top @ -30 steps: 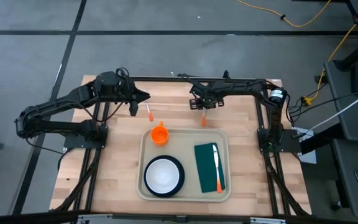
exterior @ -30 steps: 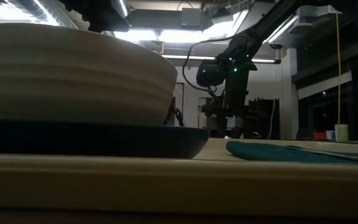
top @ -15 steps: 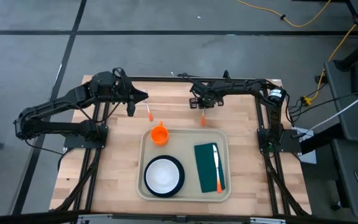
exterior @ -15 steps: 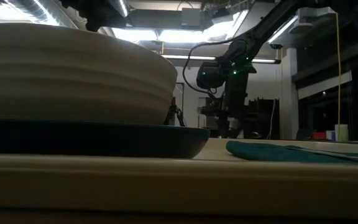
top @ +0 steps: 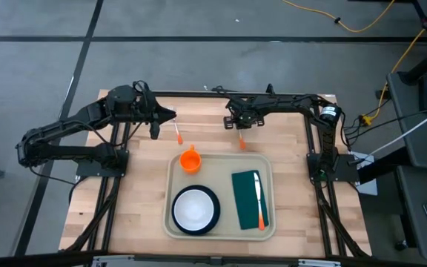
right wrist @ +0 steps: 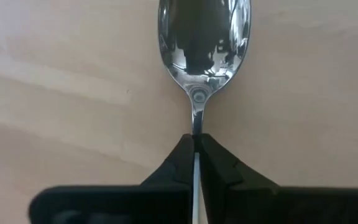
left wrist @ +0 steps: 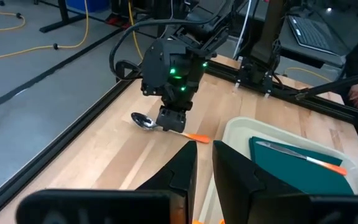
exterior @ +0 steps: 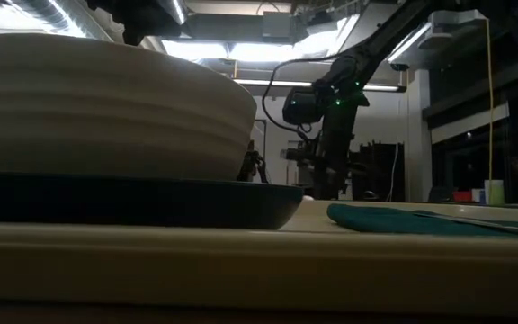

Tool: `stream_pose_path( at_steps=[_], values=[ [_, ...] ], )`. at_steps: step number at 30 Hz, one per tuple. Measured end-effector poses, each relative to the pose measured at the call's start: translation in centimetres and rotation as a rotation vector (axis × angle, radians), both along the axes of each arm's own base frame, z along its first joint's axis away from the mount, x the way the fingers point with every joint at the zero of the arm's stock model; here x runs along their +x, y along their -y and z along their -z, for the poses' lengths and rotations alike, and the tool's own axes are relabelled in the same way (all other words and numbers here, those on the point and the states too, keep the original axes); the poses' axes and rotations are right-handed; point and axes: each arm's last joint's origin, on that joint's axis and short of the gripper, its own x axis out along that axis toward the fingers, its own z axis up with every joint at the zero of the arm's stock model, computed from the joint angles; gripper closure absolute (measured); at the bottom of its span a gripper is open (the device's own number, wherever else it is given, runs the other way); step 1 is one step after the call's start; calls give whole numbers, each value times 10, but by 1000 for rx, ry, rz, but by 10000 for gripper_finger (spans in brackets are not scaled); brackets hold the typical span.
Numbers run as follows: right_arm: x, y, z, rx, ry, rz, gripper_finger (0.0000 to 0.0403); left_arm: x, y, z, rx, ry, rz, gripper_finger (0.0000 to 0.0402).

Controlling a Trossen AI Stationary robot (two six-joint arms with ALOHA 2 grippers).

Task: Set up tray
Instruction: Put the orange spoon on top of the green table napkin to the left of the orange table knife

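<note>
The beige tray (top: 221, 167) lies near the middle of the table. It holds a dark blue plate with a white bowl (top: 195, 210), a green cloth (top: 247, 200) with an orange-handled knife (top: 259, 202), and an orange cup (top: 190, 159). A spoon (left wrist: 144, 121) with an orange handle lies on the wood beyond the tray's far edge. My right gripper (top: 242, 126) stands over it, shut on it. An orange-handled utensil (top: 176, 134) lies near my left gripper (left wrist: 205, 163). That gripper hovers at the far left with a narrow gap between its fingers, and nothing shows between them. My right gripper pinches the spoon's thin handle (right wrist: 196, 140) between its two fingertips, just behind the neck below the bowl. The fingers come from above, pointing down, and lie across the handle. The spoon appears to lie flat on the wood, with its orange handle end (left wrist: 196, 137) sticking out past the gripper.
Black frame rails (top: 199, 94) run along the table's far edge and down both sides. Bare wood (top: 136, 200) lies left of the tray and between the tray and the far rail. In the low view the bowl (exterior: 106, 108) and plate (exterior: 151, 202) fill the near left.
In the low view my right gripper's fingers have drawn together over the spoon, and the arm has shifted slightly. My left gripper has stayed almost where it was. The spoon and the other utensil lie where they were.
</note>
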Motion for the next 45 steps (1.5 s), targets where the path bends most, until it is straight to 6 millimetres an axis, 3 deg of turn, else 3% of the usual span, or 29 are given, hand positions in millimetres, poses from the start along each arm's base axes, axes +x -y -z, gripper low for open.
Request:
stream_pose_path(
  at_steps=[6,11,15,20,27,32,39,45],
  values=[
    [10,-14,-21,43,-51,-101,393,-6,3,-3,15,11,-4,357],
    [27,-38,-54,52,-92,-210,393,-11,5,-6,30,28,-14,357],
    [39,-74,-80,62,-121,-298,393,-17,7,-7,32,30,-14,357],
    [49,-132,-94,84,-135,-323,393,-24,10,-8,62,19,-20,357],
    [47,-224,-95,103,-140,-243,393,-34,12,-7,104,-23,-75,357],
    [31,-272,-94,78,-184,-124,393,-35,13,-6,100,-33,-76,357],
    [15,-304,-75,65,-197,13,393,-33,12,-6,98,-39,-78,357],
    [6,-313,-47,75,-184,49,393,-32,12,-6,86,-32,-81,357]
  ],
)
